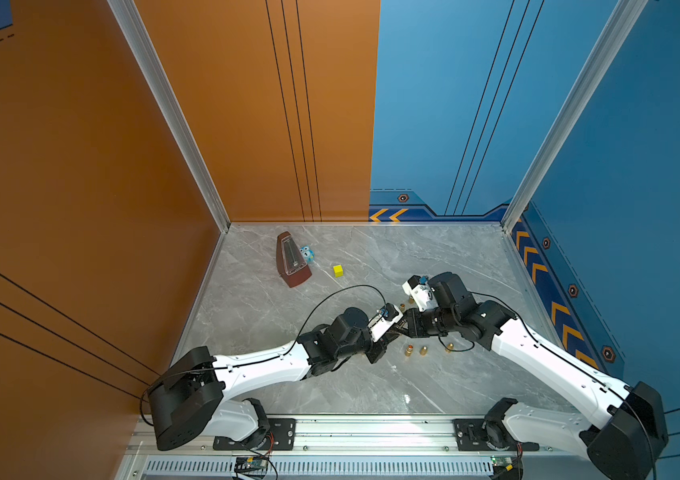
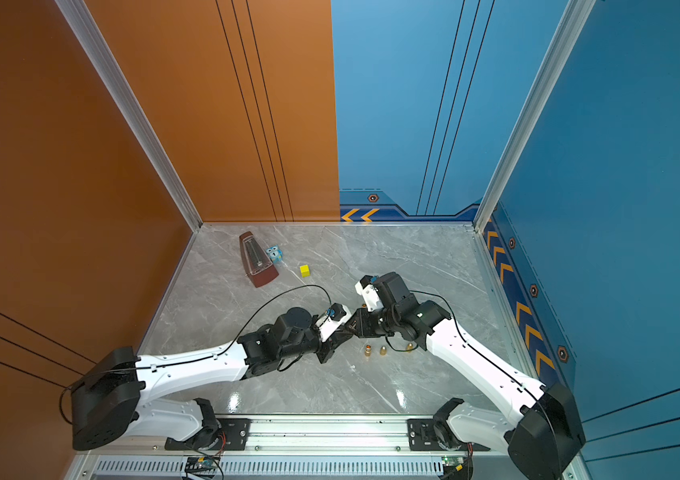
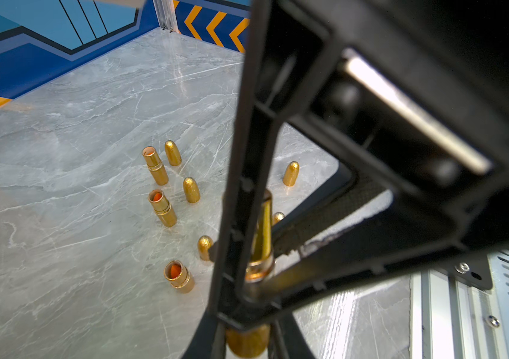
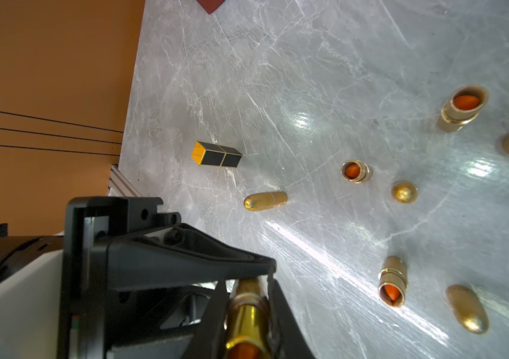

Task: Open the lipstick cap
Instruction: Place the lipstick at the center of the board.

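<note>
the lipstick (image 4: 245,314) is gold with an orange core, the table (image 1: 413,257) grey white-veined marble, the cube (image 1: 338,271) yellow.

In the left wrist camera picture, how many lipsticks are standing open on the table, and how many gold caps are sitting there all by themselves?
Open lipsticks: 3
Loose gold caps: 5 (two are partly hidden)
Total: 8
</note>
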{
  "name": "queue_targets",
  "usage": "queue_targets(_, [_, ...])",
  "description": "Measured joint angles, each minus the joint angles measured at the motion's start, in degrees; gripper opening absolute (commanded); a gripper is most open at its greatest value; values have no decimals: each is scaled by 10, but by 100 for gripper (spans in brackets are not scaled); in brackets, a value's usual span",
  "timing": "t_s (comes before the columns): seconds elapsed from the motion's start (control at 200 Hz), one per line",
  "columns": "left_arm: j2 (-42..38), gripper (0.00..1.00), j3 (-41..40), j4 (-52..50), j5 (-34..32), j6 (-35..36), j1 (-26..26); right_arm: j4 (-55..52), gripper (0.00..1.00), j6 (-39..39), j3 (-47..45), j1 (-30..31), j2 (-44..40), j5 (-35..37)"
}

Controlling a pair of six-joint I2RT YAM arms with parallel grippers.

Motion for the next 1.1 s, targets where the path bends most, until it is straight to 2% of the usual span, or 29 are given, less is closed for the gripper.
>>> queue_targets(0.095, [0, 0, 0, 0, 0, 0, 0, 0, 17, -2, 0, 3, -2, 9])
queue_targets(0.115, [0, 3, 0, 0, 0, 0, 0, 0, 17, -2, 0, 4, -3, 10])
queue_targets(0.26, [0, 37, 1, 5, 0, 2, -3, -9, 17, -4, 1, 9, -14, 33])
queue_targets(0.565, [-5, 75, 1, 4, -15, 0, -4, -100, 17, -8, 7, 1, -40, 168])
queue_targets(0.681, [-15, 85, -3, 4, -19, -6, -4, -131, 17, -8, 7, 0, -55, 214])
queue_targets(0.696, [-16, 90, -4, 4, -20, -6, -4, -136, 18, -8, 7, 0, -57, 220])
queue_targets(0.746, [-17, 96, -5, 2, -20, -9, -4, -148, 18, -8, 7, -2, -65, 238])
queue_targets(0.796, [-18, 100, -5, -3, -24, -12, -4, -161, 18, -7, 3, -3, -73, 258])
queue_targets(1.101, [-15, 99, -5, -28, -35, -28, -15, -206, 18, 12, -52, -14, -116, 322])
